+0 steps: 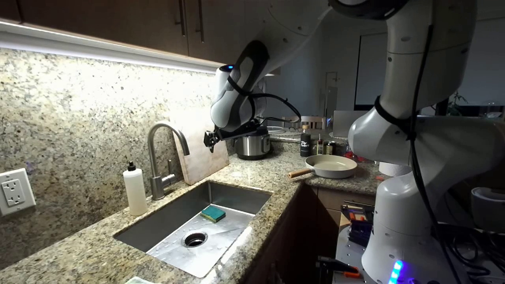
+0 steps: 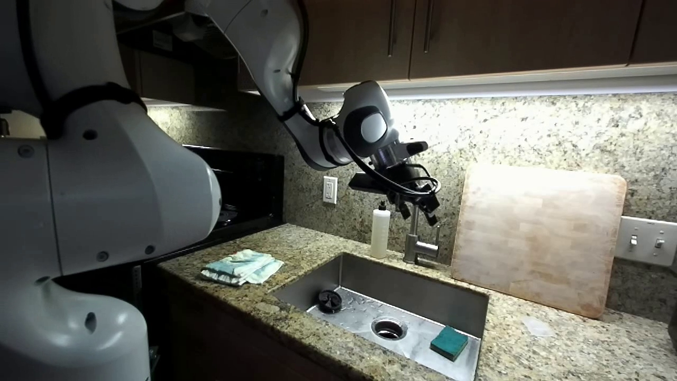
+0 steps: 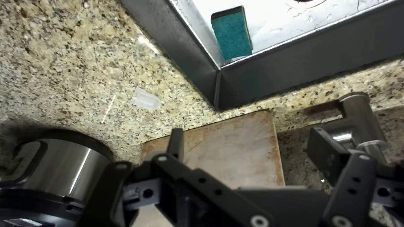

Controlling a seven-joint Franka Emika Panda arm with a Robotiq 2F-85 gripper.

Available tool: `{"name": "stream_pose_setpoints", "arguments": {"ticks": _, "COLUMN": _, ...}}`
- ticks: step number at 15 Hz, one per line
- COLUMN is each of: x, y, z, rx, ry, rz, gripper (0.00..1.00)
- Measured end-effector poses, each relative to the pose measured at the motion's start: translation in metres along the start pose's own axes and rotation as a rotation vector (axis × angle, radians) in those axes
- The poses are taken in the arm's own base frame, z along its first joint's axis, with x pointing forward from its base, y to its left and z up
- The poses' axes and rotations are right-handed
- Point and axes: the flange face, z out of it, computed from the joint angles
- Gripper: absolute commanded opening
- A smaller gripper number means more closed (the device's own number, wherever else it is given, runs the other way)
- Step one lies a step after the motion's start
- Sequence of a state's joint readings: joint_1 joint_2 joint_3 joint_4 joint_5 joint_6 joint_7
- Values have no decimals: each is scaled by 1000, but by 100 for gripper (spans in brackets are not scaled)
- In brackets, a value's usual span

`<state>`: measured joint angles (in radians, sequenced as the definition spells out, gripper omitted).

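Note:
My gripper (image 3: 251, 146) is open, with nothing between its fingers. It hangs in the air above the counter, high near the faucet (image 2: 421, 247) and the wooden cutting board (image 2: 539, 238), as both exterior views show (image 1: 211, 142) (image 2: 419, 214). The board leans on the backsplash and shows behind the fingers in the wrist view (image 3: 233, 151). A green sponge (image 3: 232, 34) with a yellow underside lies in the steel sink (image 3: 284, 72), close to one corner. It also lies there in both exterior views (image 1: 213, 213) (image 2: 449, 343). The fingers touch nothing that I can see.
A soap bottle (image 2: 380, 233) stands by the faucet. A folded cloth (image 2: 243, 266) lies on the counter, and a black stopper (image 2: 329, 301) is in the sink. A steel cooker (image 1: 252, 146), a frying pan (image 1: 331, 167) and a translucent plastic piece (image 3: 145, 99) are on the counter.

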<state>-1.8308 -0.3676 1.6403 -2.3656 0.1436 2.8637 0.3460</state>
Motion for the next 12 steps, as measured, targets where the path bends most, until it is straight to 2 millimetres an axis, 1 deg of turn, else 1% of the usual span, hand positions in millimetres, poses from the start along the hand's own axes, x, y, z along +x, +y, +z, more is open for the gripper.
{"name": "stream_pose_setpoints", "arguments": {"ticks": 2, "x": 9, "y": 6, "z": 3, "rx": 24, "ry": 37, "rz": 11, "gripper": 100}}
{"name": "stream_pose_setpoints", "arguments": {"ticks": 8, "x": 39, "y": 21, "z": 5, "rx": 145, "ry": 119, "rz": -34, "gripper": 100}}
{"name": "stream_pose_setpoints", "arguments": {"ticks": 10, "x": 45, "y": 24, "z": 1, "rx": 196, "ry": 119, "rz": -68, "gripper": 100}}
{"name": "stream_pose_setpoints", "arguments": {"ticks": 12, "x": 48, "y": 23, "z": -7, "rx": 259, "ry": 121, "rz": -101, "gripper": 100}}
